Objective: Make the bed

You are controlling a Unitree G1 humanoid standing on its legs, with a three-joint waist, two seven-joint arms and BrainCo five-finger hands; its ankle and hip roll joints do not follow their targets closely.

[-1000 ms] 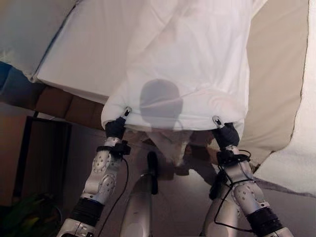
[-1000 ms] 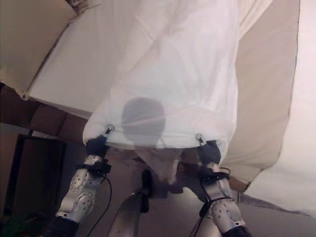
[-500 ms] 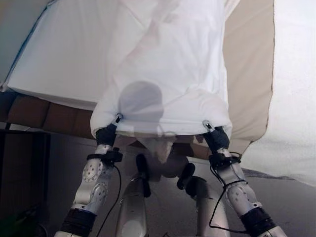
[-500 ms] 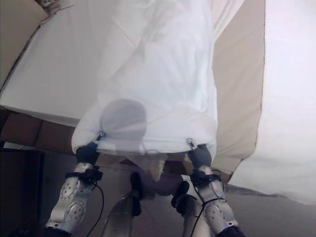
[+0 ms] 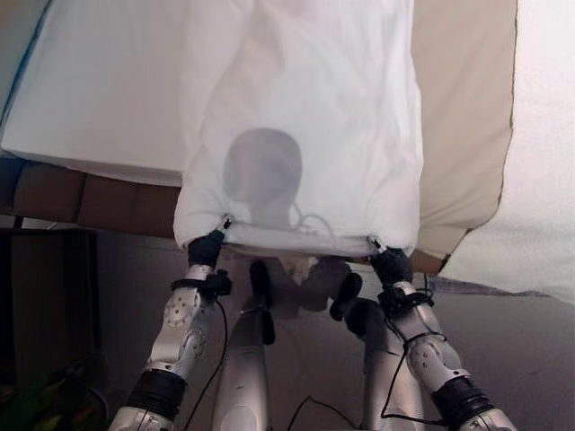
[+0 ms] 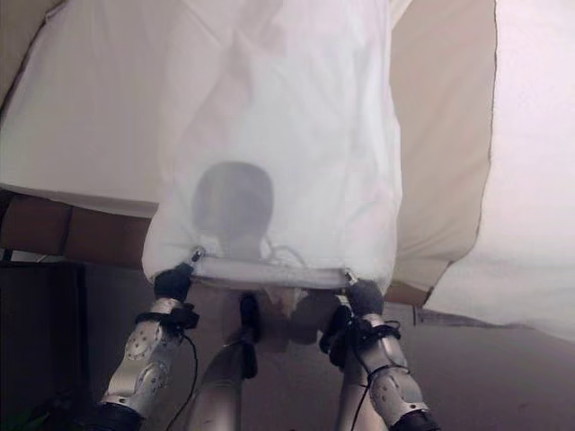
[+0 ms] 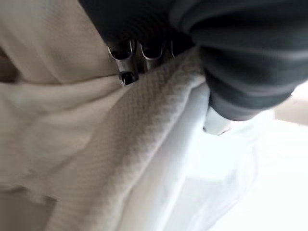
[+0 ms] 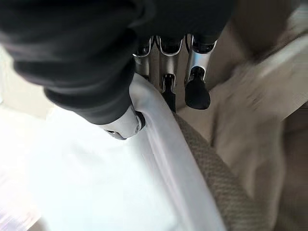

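The sheet's (image 5: 305, 135) held edge now hangs straighter between the two hands than a second ago, pulled taut into a flat band low in the frame. The left robot hand (image 5: 207, 247) pinches its lower-left corner, thumb and fingers closed on the cloth; the right robot hand (image 5: 389, 263) grips the lower-right corner likewise. The sheet drapes up over the bed (image 5: 99, 99), with a beige cover (image 5: 463, 117) at right.

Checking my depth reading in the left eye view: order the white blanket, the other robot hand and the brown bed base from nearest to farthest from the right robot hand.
1. White blanket, pinched by the right robot hand.
2. Left robot hand, across at the blanket's other corner.
3. Brown bed base, far left.
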